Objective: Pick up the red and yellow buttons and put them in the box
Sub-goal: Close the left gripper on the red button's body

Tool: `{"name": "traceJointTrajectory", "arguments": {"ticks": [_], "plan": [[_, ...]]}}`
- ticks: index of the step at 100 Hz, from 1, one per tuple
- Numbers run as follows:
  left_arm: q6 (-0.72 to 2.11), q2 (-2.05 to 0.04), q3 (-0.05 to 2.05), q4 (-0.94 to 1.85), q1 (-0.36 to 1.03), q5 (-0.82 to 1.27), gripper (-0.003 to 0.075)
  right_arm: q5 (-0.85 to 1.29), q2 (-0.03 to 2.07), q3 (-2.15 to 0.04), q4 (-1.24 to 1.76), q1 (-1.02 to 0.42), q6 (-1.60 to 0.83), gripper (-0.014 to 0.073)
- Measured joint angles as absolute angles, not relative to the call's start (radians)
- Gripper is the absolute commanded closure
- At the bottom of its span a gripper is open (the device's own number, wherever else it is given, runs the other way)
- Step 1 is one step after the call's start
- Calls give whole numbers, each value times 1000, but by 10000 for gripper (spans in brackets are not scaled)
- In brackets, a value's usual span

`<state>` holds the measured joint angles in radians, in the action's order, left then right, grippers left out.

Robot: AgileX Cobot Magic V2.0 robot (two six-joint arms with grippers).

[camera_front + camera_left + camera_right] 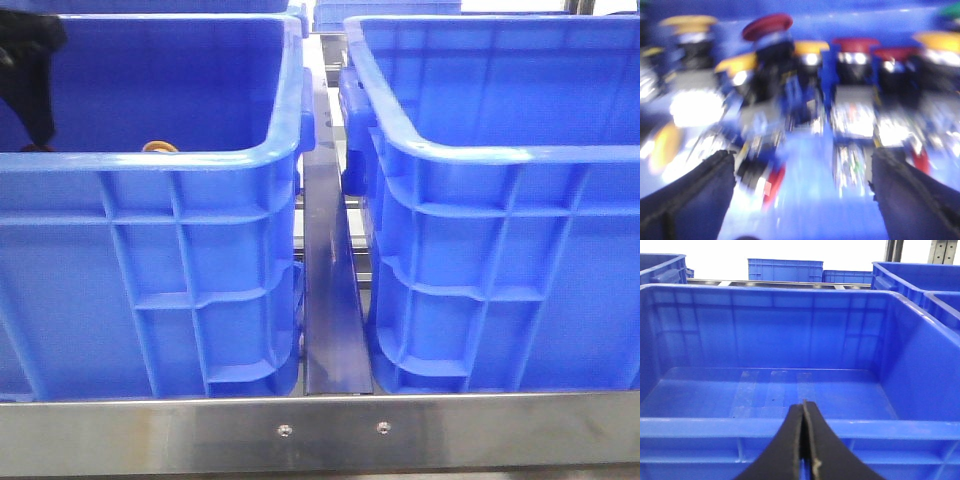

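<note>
The left wrist view is blurred. It shows several push buttons lying on the floor of a blue crate. A red button [768,26] sits on top of the heap, with a yellow button [738,63] just beside it. More red caps [855,45] and yellow caps [689,21] lie around them. My left gripper [801,155] is open and empty just above the heap, its dark fingers [690,200] wide apart. In the front view the left arm [30,70] reaches into the left crate [150,165], and a yellow cap [160,147] peeks over its rim. My right gripper [804,405] is shut and empty before the empty right crate [790,427].
The two big blue crates, the left one and the right one [500,155], stand side by side on a metal rack [330,430] with a narrow gap [330,280] between them. More blue crates [785,270] stand behind.
</note>
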<state>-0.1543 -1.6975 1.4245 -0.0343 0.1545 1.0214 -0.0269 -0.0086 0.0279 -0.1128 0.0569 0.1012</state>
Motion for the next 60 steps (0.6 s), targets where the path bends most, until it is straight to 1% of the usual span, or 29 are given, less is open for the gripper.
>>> {"name": "traceJointTrajectory", "arguments": {"ticks": [18, 26, 31, 38, 50, 60], "plan": [[-191, -1812, 1490, -61, 155, 1046, 189, -27, -9, 28, -113, 57, 101, 695], [-197, -1842, 1508, -68, 155, 1048, 223, -27, -9, 28, -113, 57, 101, 695], [-200, -1851, 1514, -70, 155, 1045, 258, -27, -9, 28, -113, 57, 101, 695], [-201, -1853, 1515, -72, 155, 1044, 328, -27, -9, 28, -113, 57, 101, 695], [-201, -1853, 1515, -72, 155, 1042, 494, -27, -9, 28, -113, 57, 101, 695], [-201, -1853, 1518, -72, 155, 1044, 596, -27, -9, 28, -113, 57, 101, 695]]}}
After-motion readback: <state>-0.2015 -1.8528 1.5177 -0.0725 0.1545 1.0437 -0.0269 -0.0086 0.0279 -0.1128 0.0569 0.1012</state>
